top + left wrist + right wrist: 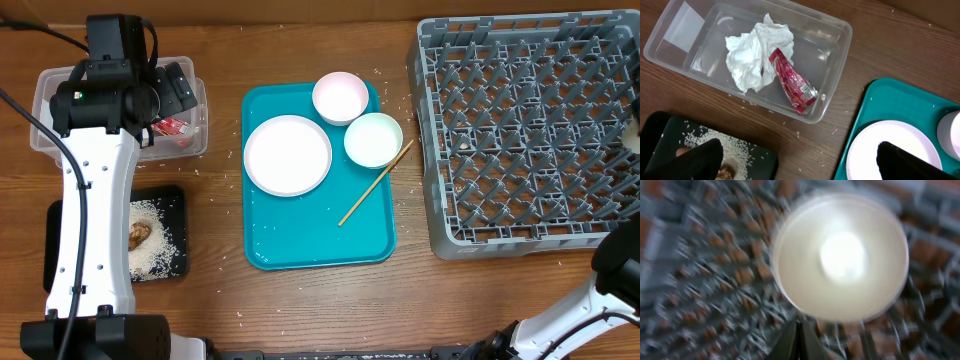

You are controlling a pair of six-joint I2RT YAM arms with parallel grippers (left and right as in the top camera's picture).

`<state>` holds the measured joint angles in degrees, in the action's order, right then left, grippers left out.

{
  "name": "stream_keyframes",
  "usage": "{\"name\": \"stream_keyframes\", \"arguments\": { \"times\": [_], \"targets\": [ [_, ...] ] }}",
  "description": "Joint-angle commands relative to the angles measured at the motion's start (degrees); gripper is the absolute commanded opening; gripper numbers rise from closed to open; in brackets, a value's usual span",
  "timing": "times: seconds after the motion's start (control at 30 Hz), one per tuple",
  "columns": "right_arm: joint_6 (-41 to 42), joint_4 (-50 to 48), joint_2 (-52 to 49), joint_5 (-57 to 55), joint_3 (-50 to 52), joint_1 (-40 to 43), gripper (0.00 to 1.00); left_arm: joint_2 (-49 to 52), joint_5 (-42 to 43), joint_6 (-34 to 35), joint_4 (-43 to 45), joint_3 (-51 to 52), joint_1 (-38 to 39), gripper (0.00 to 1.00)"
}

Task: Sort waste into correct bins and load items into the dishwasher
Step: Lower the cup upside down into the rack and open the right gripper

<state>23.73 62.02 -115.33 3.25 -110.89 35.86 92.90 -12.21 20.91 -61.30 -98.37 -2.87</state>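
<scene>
Left gripper (797,152) is hanging wide open and empty over clear tub (836,56) left of teal tray (890,100). Napkin (752,55) and red wrapper (792,82) are lying inside the tub. Right gripper (799,336) is showing up blurred at white cup (840,257) over dish rack (530,130), right of the tray; can't tell its grip.

Left arm (95,200): long white shell between black joint housings, dotted with small dark screw holes.
Wrist block (115,40): boxy, black.
Cable (66,190): thin black cord along the left arm's edge.
Left pincer (802,162): matt black fingers (702,157) with rounded tips.
Right arm (590,305): white shell, black joint.
Right pincer (799,342): dark grey, badly blurred.
</scene>
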Motion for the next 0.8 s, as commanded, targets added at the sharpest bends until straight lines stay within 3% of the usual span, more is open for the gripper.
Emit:
{"name": "stream_keyframes", "arguments": {
  "times": [0.0, 0.23, 0.77],
  "targets": [
    [-0.1, -4.4, 4.1, 0.2, -1.7, -0.3, 0.04, -0.3, 0.2, 0.5, 0.0, -0.8, -0.1, 1.00],
    [-0.1, -6.1, 1.5, -7.2, -0.7, -0.3, 0.04, -0.3, 0.2, 0.5, 0.0, -0.8, -0.1, 1.00],
    [-0.1, 4.7, -1.2, -0.3, -0.7, -0.6, 0.04, -0.3, 0.2, 0.5, 0.0, -0.8, -0.1, 1.00]
  ]
}}
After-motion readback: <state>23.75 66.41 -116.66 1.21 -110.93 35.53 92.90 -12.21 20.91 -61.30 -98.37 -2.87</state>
